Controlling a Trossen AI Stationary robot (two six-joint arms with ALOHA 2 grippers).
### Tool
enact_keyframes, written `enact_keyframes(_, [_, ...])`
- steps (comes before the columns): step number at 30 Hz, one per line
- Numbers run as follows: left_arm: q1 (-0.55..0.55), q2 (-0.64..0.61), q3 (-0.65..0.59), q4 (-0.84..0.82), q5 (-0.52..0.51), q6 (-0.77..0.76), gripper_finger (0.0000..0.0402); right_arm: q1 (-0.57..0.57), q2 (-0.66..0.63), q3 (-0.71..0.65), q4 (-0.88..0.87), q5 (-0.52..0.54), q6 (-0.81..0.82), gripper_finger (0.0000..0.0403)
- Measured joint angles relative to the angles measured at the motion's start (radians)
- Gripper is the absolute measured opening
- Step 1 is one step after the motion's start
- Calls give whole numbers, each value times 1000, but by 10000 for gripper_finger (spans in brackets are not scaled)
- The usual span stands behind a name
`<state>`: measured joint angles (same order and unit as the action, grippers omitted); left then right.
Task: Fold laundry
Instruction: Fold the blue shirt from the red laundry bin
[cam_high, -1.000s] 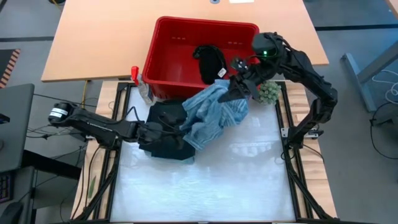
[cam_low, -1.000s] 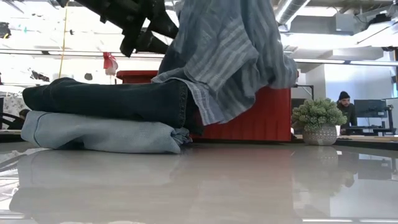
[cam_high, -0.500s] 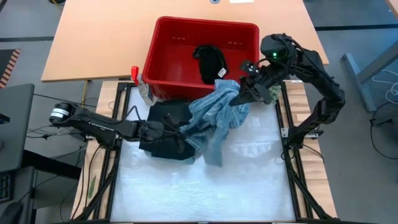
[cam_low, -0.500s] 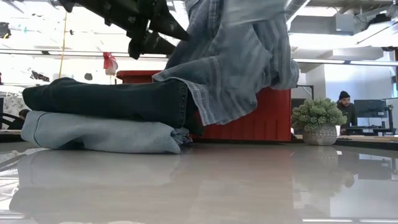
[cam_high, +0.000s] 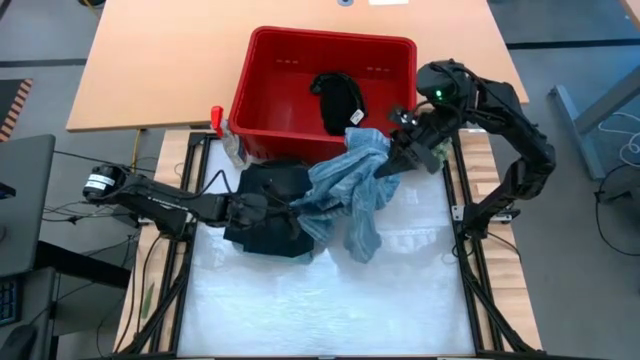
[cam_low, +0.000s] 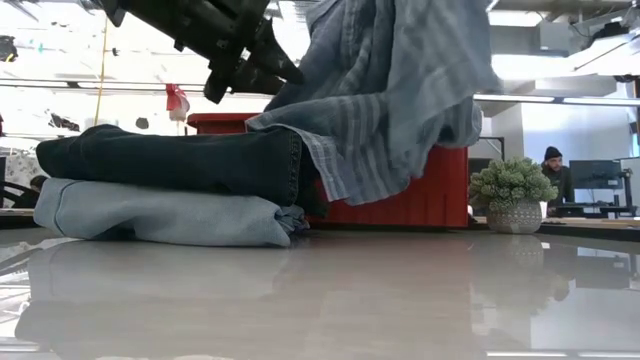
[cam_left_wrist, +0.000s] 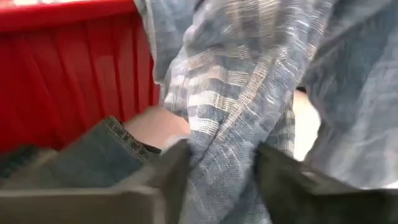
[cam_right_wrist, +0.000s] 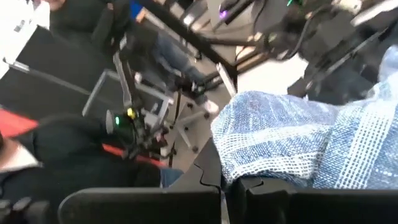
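A grey-blue striped garment hangs between both grippers above the table. My right gripper is shut on its upper end near the red basket's right corner. My left gripper reaches level from the left and is closing on the cloth's left side, above the folded stack. In that stack a dark navy garment lies flat on a folded light blue one, which lies on the table. A black garment with a white tag lies inside the basket. My left gripper has a bunched fold of the striped cloth between its two fingers, several layers thick. The fingers come nearly level from the table's left. The cloth runs up and away from them, clear of the table. My right gripper pinches a bunched upper edge of the striped garment between its shut fingers, slanting down from the far right. The garment hangs below and to the left of it, slack, its tail dangling free.
The red plastic basket stands at the table's far edge, close behind the hanging cloth. A small green plant in a pot sits at the far right. The near half of the white table is bare. A person sits in the room beyond.
My right gripper has gone a little toward the table's right edge with the striped garment. The cloth's left end is still at the navy stack's right edge, and its loose tail now hangs farther right and lower over the table.
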<state>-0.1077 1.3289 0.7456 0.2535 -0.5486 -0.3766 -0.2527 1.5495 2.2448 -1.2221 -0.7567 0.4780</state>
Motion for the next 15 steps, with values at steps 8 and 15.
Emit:
enact_keyframes(8, [6,-53,134,-30,102,13,3,93,-77,0,-211,197,-68,23])
enact_keyframes(15, [-31,-84,555,-306,163,192,0,241,-211,0,-314,366,10,23])
